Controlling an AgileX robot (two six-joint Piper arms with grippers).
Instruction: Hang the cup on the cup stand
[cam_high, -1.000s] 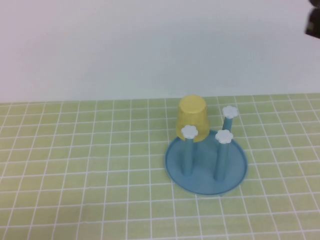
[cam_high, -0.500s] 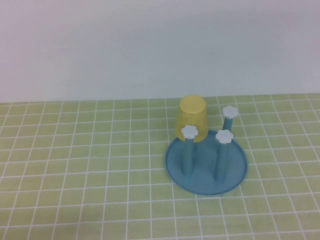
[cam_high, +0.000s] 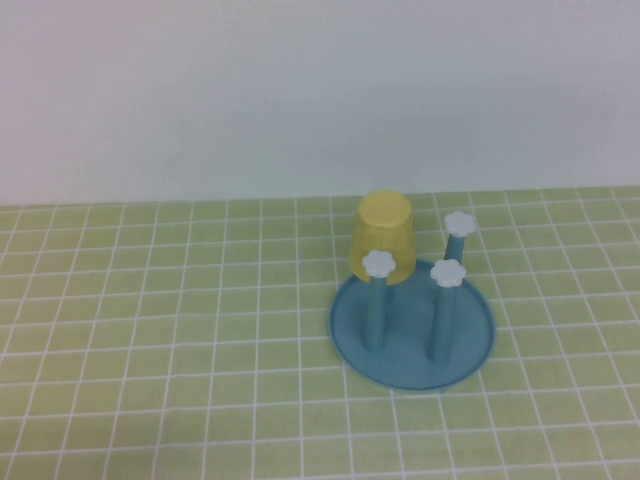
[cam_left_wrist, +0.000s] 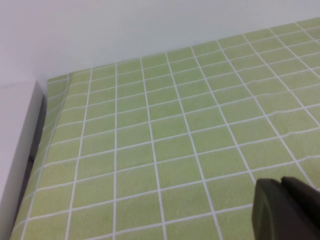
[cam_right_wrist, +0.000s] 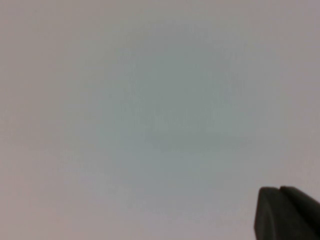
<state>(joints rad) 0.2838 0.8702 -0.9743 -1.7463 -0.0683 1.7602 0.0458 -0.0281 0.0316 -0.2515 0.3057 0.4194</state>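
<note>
The pale-yellow cup (cam_high: 384, 235) sits upside down over the back left peg of the blue cup stand (cam_high: 470, 350), right of the table's middle. Three other pegs show their white flower caps, one in front of the cup (cam_high: 378, 263). Neither gripper shows in the high view. My left gripper (cam_left_wrist: 281, 182) shows only in the left wrist view, shut and empty, above the green checked mat. My right gripper (cam_right_wrist: 280, 190) shows only in the right wrist view, shut and empty, against a blank pale wall. The cup and stand are out of both wrist views.
The green checked mat (cam_high: 150, 330) covers the table up to a white back wall (cam_high: 300, 100). In the left wrist view a white raised edge (cam_left_wrist: 20, 150) borders the mat on one side.
A dark part of the right arm at the high view's top right edge one second ago has left the view. The cup and the stand have not moved.
</note>
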